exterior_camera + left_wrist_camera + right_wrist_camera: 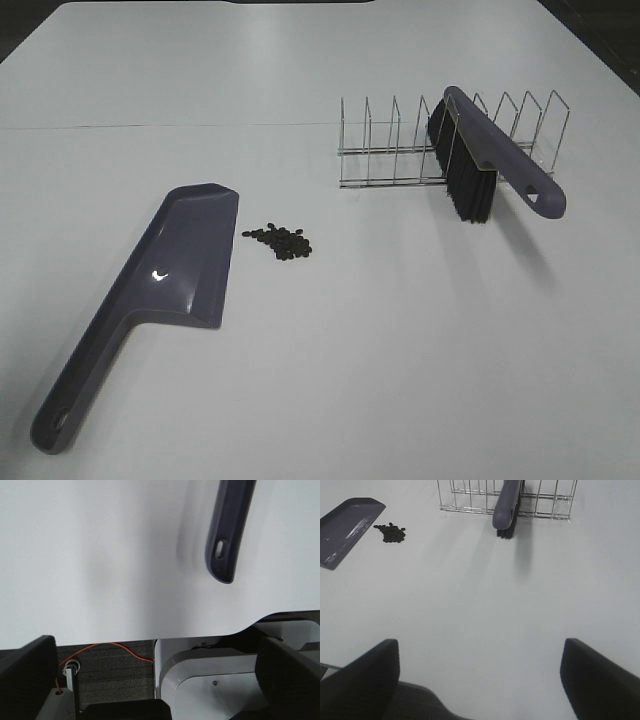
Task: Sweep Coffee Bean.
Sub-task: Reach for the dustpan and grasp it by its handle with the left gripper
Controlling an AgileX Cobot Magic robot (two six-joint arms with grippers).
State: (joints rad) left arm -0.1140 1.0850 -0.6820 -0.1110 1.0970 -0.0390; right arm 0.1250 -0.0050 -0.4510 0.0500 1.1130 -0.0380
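Purple plastic dustpan (180,262) lies empty on the table (400,350), the coffee bean (278,241) cluster just beside its lip. The brush (495,152) stands in the wire rack (385,182). Sweeping looks unstarted: left gripper (160,677) and right gripper (482,680) gape, holding nothing; next, grasp the dustpan handle.
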